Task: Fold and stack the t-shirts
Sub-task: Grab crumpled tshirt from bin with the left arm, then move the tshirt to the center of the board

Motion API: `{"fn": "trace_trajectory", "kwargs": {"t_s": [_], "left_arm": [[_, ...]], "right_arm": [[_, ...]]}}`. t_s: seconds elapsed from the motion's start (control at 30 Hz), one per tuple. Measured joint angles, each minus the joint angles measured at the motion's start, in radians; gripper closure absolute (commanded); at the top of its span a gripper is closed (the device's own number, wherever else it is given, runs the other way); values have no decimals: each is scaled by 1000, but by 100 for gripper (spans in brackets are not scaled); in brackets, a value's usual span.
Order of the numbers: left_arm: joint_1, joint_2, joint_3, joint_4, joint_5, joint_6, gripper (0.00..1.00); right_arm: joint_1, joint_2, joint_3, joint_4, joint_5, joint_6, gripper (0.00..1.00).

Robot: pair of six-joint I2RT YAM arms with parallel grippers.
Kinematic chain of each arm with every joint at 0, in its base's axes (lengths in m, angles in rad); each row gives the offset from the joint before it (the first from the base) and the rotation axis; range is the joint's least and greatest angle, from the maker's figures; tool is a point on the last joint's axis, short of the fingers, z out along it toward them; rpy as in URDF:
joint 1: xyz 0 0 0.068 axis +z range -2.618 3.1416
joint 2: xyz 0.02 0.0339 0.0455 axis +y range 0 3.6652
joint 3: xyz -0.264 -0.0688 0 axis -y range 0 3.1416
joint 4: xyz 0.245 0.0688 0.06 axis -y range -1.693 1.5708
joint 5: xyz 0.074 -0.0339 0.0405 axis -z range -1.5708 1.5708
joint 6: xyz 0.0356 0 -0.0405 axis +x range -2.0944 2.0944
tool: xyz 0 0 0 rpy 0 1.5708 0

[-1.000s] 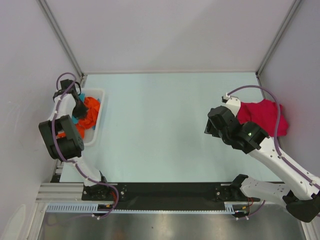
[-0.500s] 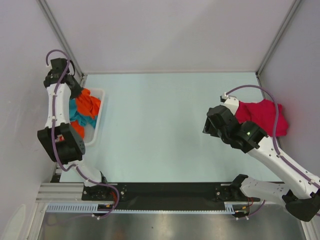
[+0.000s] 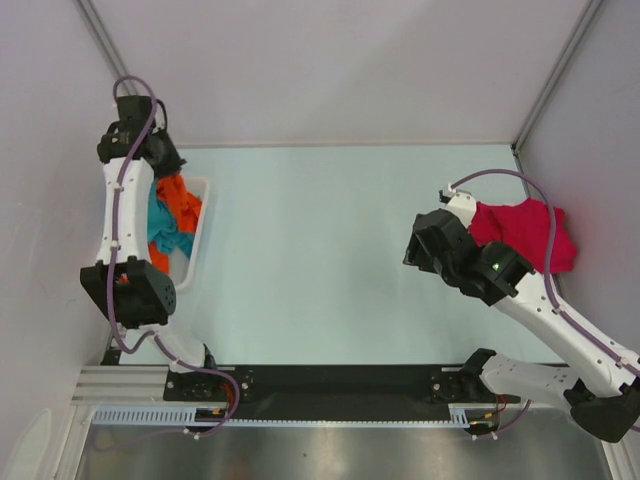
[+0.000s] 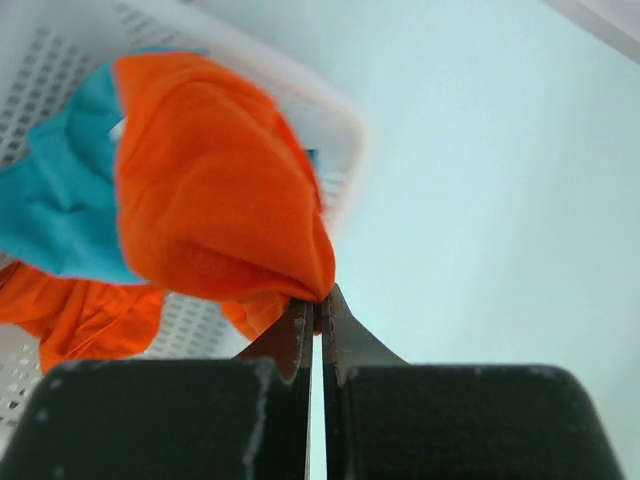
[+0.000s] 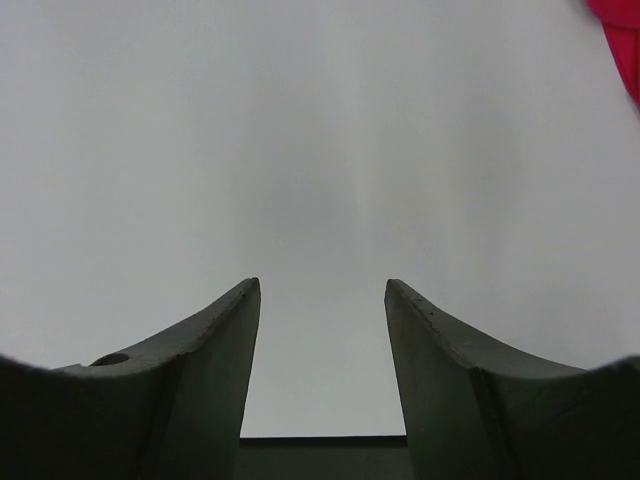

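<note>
Orange t-shirt (image 4: 220, 190) in the tight pinch of the left hand (image 4: 318, 298) over the basket (image 4: 50, 80); right hand (image 5: 322, 284) open.

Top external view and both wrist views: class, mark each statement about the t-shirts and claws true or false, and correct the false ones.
1. The left claw is shut on the orange t-shirt. True.
2. The right claw grips the red t-shirt. False: it is open and holds nothing, and the red t-shirt lies crumpled on the table.
3. A teal t-shirt lies in the white basket. True.
4. The white basket stands at the table's right edge. False: it stands at the left edge.
</note>
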Motion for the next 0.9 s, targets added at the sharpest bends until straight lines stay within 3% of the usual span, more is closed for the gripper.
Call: {"fn": "trace_trajectory", "kwargs": {"t_s": [0.5,0.9], "left_arm": [[-400,-104,315,-112,-48,47,100],[-415,-280,393,-133,-123,-3,100]], "right_arm": [[23,16,-29,19,-3,23,41],[45,42,-30,22,-2,31,41]]}}
